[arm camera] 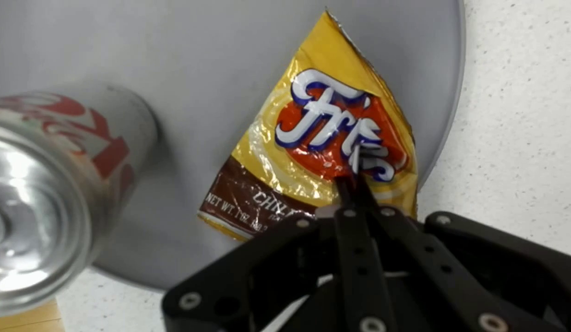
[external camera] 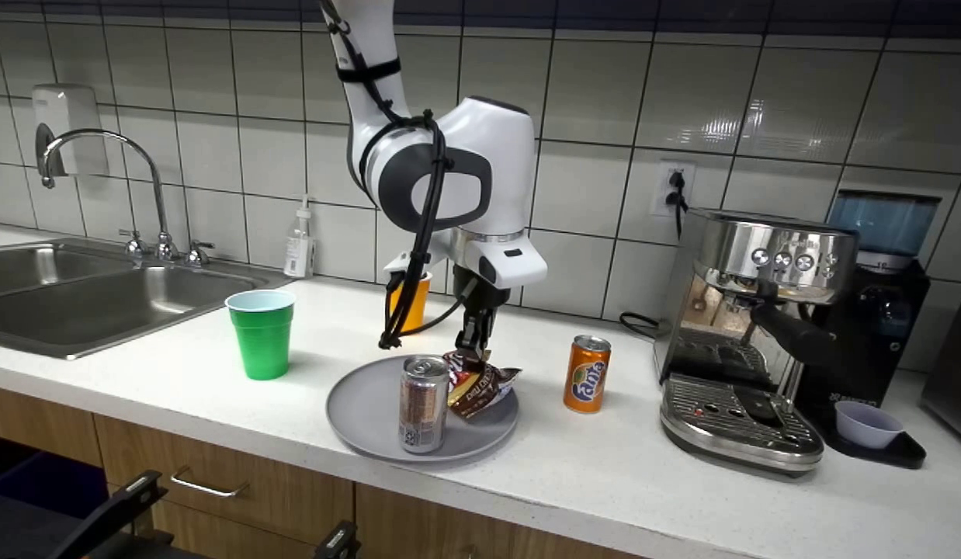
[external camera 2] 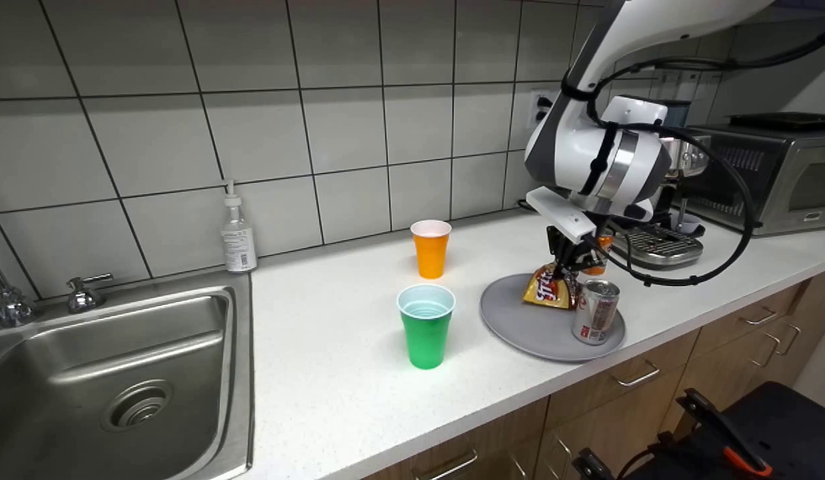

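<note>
Your black, two-finger gripper [arm camera: 354, 182] points down, its fingers pressed together on a fold of the small yellow, red and brown snack bag [arm camera: 308, 138] of glossy, crinkled film. The bag is on the round, flat, matte grey plate [arm camera: 198, 46], toward one side of it. In the wrist view you can read its face: large white letters edged in dark blue, beginning "Fri", cross a red patch, the last of them broken by a crease at the fingertips. Below this, a dark brown band carries small white print, "NET WT. 1 OZ" and a partly covered word that starts "CHIL". An upper corner tapers to a point beside a thin silvery edge, and bright highlights mark the wrinkles. In an exterior view you see a crumpled brown flap jutting out beneath the fingertips. The silver metal drink can with red lettering [external camera: 423, 407] stands upright on the same plate, near the bag but apart from it. The orange metal Fanta can [external camera: 588, 374] stands upright beyond the plate's rim, on the white speckled counter [external camera 2: 319, 373].
</note>
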You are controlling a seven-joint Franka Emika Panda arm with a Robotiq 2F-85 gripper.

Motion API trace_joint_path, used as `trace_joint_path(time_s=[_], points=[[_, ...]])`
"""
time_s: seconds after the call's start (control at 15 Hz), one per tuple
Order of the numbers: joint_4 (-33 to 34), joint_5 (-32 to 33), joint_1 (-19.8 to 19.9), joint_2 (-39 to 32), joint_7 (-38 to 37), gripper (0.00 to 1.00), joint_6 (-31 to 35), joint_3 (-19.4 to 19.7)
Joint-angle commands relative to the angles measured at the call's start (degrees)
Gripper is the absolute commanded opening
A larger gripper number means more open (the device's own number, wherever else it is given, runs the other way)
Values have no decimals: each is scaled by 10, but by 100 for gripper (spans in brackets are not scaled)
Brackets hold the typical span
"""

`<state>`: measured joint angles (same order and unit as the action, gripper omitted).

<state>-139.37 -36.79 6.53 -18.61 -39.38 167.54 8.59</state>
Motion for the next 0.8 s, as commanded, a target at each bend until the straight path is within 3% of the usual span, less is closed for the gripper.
trace_joint_path(time_s=[0.0,0.73], points=[[-1,2,-6,31,-8,0,-9,-2],[76,38,-6,21,-10,0,-27,14]])
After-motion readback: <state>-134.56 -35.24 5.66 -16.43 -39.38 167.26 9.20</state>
